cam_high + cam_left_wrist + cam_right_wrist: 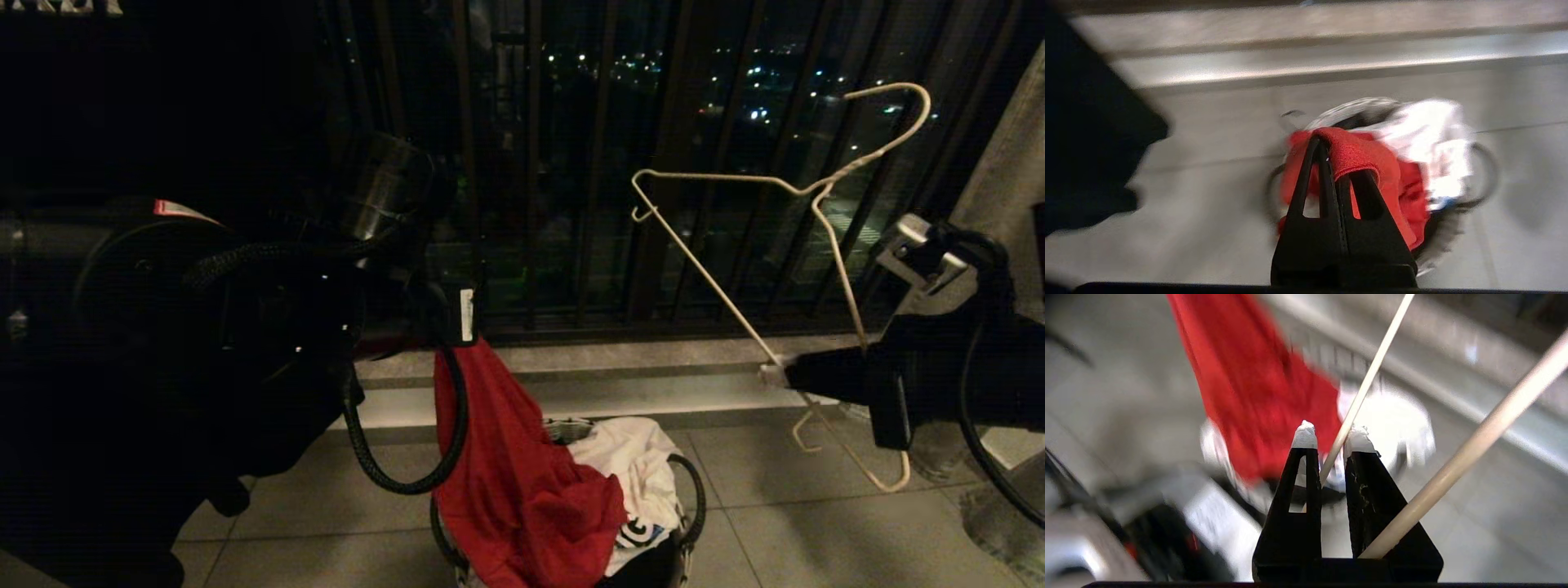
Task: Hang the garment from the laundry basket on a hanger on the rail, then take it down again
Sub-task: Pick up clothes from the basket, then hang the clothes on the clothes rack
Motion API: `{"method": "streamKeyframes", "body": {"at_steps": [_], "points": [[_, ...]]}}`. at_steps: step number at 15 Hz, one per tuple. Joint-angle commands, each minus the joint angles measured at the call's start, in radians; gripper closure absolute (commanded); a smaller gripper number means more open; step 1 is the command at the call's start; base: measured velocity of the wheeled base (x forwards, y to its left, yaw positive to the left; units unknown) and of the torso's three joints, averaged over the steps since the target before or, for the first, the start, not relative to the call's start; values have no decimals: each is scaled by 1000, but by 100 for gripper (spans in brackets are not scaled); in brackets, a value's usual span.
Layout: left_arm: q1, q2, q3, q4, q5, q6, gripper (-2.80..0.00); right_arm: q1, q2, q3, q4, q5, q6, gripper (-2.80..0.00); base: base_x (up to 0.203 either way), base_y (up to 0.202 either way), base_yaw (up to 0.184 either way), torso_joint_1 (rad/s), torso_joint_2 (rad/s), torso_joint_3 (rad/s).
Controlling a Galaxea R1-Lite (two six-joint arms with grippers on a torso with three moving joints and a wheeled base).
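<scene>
Your left arm (pixel 163 327) fills the near left of the head view, its gripper (pixel 457 322) clamped on the red garment (pixel 514 474), which hangs down into the basket (pixel 690 498) on the tiled floor (pixel 816 531). A white cloth (pixel 637 465) lies in the basket at the garment's right, showing a blue-and-black mark whose lettering you cannot read. At right, your right gripper (pixel 771 374) pinches the white hanger (pixel 767 184), tilted, its hook up against the dark railing (pixel 531 163) and city lights. Only the left wrist view shows the red hem folded over the shut fingers (pixel 1306 179); the head and right wrist views both show the taped fingertips (pixel 1304 437) closed on the hanger's wire (pixel 1367 379).
</scene>
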Motion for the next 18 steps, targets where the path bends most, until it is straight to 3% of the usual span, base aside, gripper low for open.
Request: {"method": "streamKeyframes", "body": {"at_steps": [1, 4, 7, 9, 12, 15, 18], "points": [[6, 24, -48, 59, 60, -24, 0, 65, 10, -8, 78, -90, -41, 0, 0, 0, 0, 0, 0, 0], [22, 51, -72, 68, 92, -31, 0, 101, -12, -9, 161, -126, -69, 0, 0, 0, 0, 0, 0, 0], [51, 80, -100, 65, 67, -45, 0, 102, -28, -3, 284, -123, -194, 0, 0, 0, 0, 0, 0, 0], [68, 107, -140, 65, 70, -87, 0, 103, -28, 18, 327, -117, -260, 0, 0, 0, 0, 0, 0, 0], [72, 123, -148, 55, 52, -107, 0, 105, -33, 41, 331, -37, -289, 0, 0, 0, 0, 0, 0, 0], [89, 112, -129, 5, -72, -109, 0, 102, -57, 51, 329, 8, -300, 0, 0, 0, 0, 0, 0, 0], [88, 123, -125, 7, -80, -109, 0, 21, -61, 28, 314, -19, -303, 0, 0, 0, 0, 0, 0, 0]]}}
